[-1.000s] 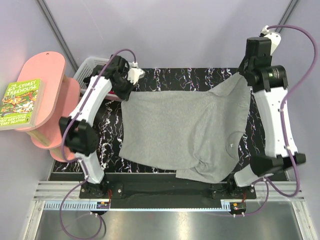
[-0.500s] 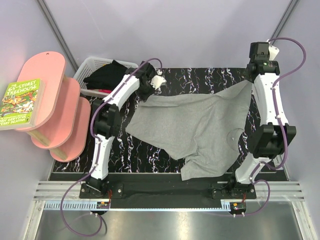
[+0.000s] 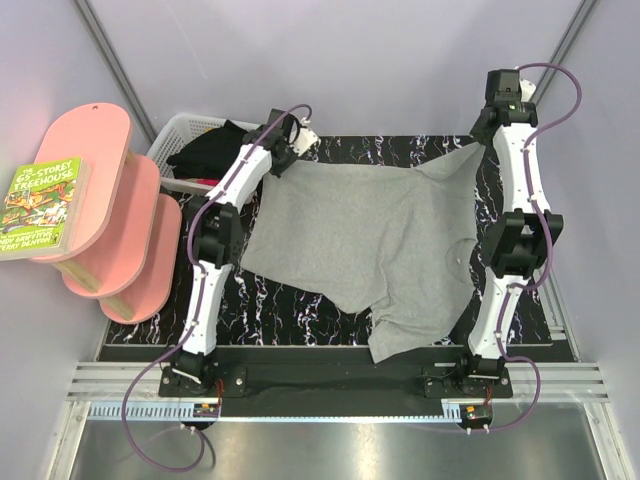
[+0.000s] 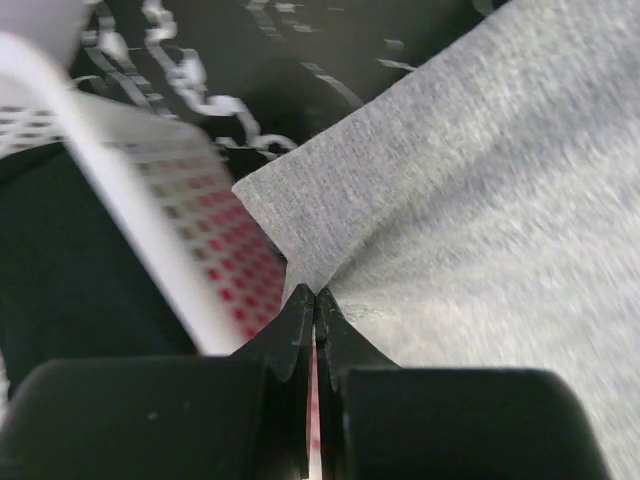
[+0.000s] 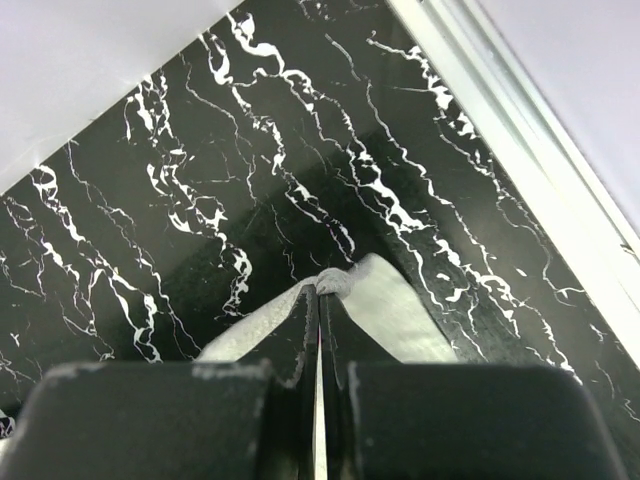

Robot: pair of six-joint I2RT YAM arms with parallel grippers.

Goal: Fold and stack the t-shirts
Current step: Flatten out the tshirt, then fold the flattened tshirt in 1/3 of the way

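The grey t-shirt [image 3: 370,235] lies spread over the black marbled table [image 3: 270,300], with its near part bunched towards the front edge. My left gripper [image 3: 284,150] is shut on its far left corner, right beside the basket. In the left wrist view the gripper's tips [image 4: 315,292] pinch a fold of the grey cloth [image 4: 480,180]. My right gripper [image 3: 487,138] is shut on the far right corner. In the right wrist view its tips [image 5: 318,288] hold a small nub of grey cloth [image 5: 390,305] above the table. The black t-shirt [image 3: 213,148] lies in the basket.
A white lattice basket [image 3: 178,132] stands at the back left, its rim [image 4: 150,200] close to my left fingers. Pink shelves [image 3: 105,200] with a book [image 3: 40,205] stand on the left. A metal rail [image 5: 520,110] runs along the table's right edge.
Both arms have stretched out towards the back of the table. The grey shirt's far edge has been drawn backward and pulled straighter between the two grippers. The grips have not changed.
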